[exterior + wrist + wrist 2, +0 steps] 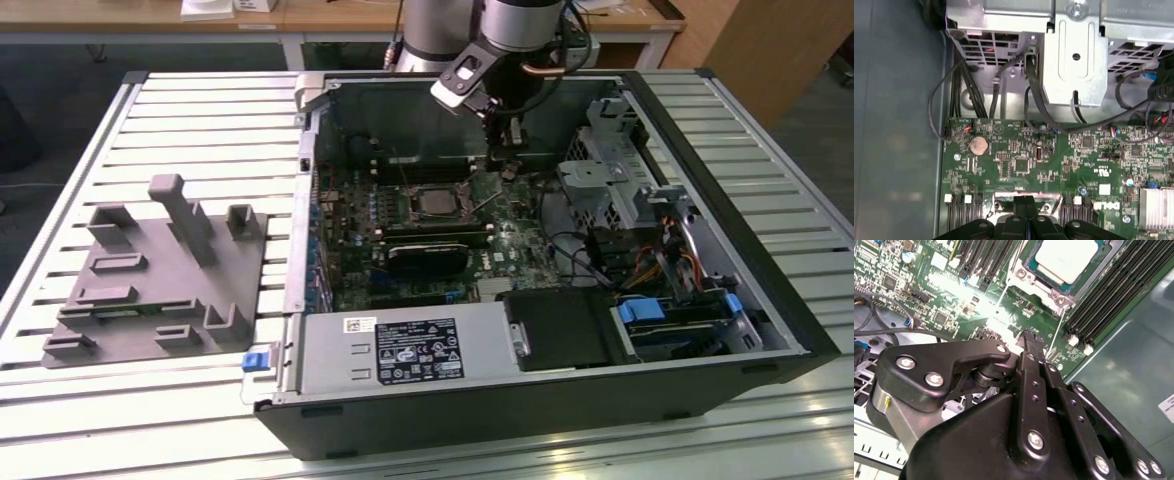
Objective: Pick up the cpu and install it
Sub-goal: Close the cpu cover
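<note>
At the tip of the gripper (1028, 336), the two black fingers (1020, 207) are pressed together with nothing between them; in both wrist views they meet along one thin seam. They hang over the green motherboard (1054, 165), just beside the socket and not touching it as far as we can tell.

The cpu (1066, 257) is not in the gripper. Its silver top lies flat and square inside the socket frame (1053, 292), between the rows of dark memory slots (1104, 295). In the exterior view we see the same chip (434, 203) near the middle of the board, with the gripper (507, 165) near it, toward the exterior view's right and the back wall of the case.

We judge the picking up and the placing to be done: the chip is seated and the fingers are empty. A thin metal rod (1054, 331), which we take for the socket's lever, angles away from the frame's corner toward the fingers rather than lying along the frame. So the socket looks unlatched to us, though we cannot be sure. If so, the locking down is the part not yet done.

Farther out, the open computer case (627, 400) lies on a slatted table (187, 110), and the grey plastic tray (147, 270) with upright blocks sits well apart from the case on the exterior view's left.
</note>
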Controlling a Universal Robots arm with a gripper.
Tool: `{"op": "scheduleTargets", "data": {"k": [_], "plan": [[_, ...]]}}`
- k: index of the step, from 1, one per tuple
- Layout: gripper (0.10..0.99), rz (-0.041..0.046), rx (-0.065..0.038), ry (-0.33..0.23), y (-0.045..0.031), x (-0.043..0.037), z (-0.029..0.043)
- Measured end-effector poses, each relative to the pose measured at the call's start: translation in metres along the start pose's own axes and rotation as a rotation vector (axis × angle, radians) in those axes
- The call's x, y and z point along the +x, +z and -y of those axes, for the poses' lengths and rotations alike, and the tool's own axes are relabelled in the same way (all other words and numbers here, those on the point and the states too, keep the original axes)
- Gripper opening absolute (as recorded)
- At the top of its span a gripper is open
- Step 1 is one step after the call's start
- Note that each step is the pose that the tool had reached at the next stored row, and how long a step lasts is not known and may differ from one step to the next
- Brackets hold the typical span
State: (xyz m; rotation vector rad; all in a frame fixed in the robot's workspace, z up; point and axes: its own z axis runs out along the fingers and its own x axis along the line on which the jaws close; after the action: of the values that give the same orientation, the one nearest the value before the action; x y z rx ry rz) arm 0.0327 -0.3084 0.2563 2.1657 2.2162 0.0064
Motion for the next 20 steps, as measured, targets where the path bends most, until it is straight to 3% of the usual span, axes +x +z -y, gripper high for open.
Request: {"op": "scheduleTargets", "data": {"k": [20], "plan": [[0.106,-0.0001,0.0,0.0,0.0038,0.001,-0.0235]]}}
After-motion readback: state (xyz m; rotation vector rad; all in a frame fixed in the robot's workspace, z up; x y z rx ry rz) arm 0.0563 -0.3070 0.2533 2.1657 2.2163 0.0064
